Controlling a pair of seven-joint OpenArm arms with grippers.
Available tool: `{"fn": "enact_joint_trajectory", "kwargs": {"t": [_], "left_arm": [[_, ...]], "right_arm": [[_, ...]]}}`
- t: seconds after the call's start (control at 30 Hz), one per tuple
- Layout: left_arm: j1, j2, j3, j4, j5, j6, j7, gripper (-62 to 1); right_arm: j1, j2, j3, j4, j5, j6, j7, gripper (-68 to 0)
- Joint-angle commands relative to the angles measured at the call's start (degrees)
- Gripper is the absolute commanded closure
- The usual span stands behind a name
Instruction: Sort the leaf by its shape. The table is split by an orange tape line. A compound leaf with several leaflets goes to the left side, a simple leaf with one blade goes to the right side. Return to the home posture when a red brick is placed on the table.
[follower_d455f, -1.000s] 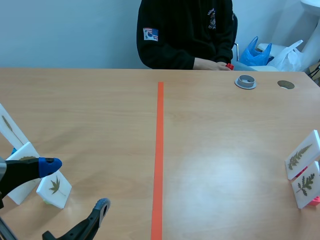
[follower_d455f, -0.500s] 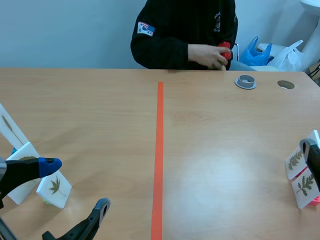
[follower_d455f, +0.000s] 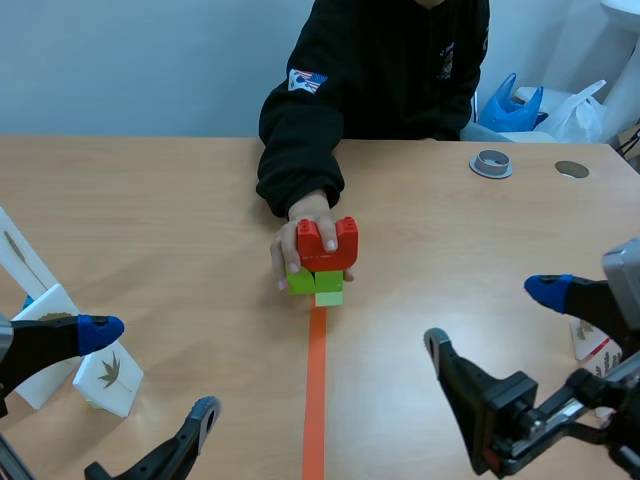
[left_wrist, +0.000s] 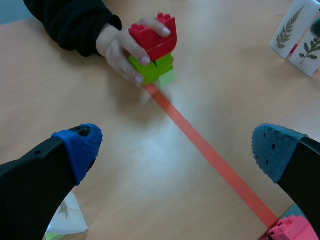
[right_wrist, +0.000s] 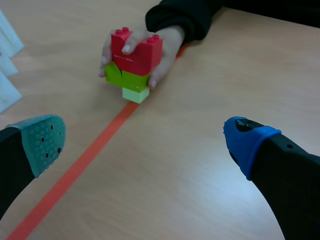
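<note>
Person's hand (follower_d455f: 294, 248) on red brick (follower_d455f: 330, 243) at the orange line (follower_d455f: 315, 400); left fingers (left_wrist: 77, 150) and right fingers (right_wrist: 247, 140) spread

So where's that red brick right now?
The red brick is mid-table in the scene view, stacked on green bricks at the far end of the orange tape line, with a person's hand holding it.

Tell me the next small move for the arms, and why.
Probably start drawing both arms back to the home posture: a person's hand holds a red brick, stacked on green bricks, on the orange tape line. The left gripper and right gripper are open and empty.
</note>
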Motion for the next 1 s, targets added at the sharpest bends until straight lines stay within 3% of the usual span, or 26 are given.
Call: {"fn": "enact_joint_trajectory", "kwargs": {"t": [0.0, 0.17, 0.37, 0.97], "left_arm": [[-0.15, -0.02, -0.26, 0.13, -0.57, 0.13, -1.05, -62.3], [-0.15, -0.02, -0.26, 0.13, -0.57, 0.13, -1.07, -62.3], [-0.15, -0.02, -0.26, 0.13, -0.57, 0.13, -1.09, -62.3], [-0.15, -0.02, -0.26, 0.15, -0.59, 0.13, -1.44, -62.3]], "right_arm": [[0.68, 0.59, -0.46, 0.28, 0.02, -1.18, 0.87, -67.9], [0.68, 0.59, -3.58, 0.28, -1.66, -4.2, 0.87, -67.9], [0.68, 0.61, -4.5, 0.26, -2.34, -5.64, 0.87, -67.9], [0.15, 0.79, -4.55, 0.26, -2.54, -5.77, 0.87, -67.9]]}}
